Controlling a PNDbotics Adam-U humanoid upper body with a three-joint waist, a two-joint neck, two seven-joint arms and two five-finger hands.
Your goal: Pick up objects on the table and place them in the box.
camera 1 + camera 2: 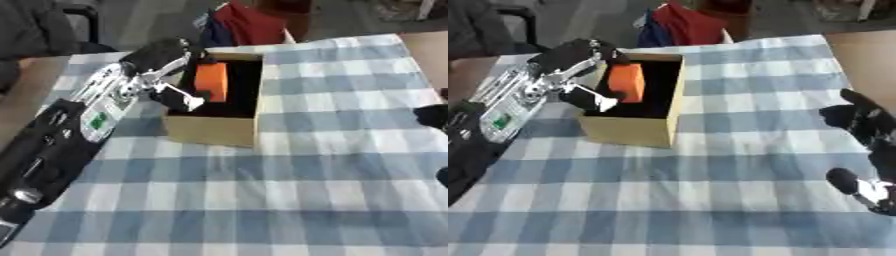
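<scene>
While reaching over the near-left rim of the box (214,131), holds the orange block (212,81) with the left hand (166,75), fingers curled round it. Sits already inside the box walls, against its left side, long axis upright, apparently hanging above the dark bottom rather than resting on it; cannot tell whether it touches. Lies straight below and within the grasp, so judged to need only a lowering and a spreading of fingers, no sideways travel. Rests well to the right of the box, the right hand (868,125), fingers relaxed and spread, idle near the edge of the checked tablecloth (289,190). Shows no other loose object around the box.
</scene>
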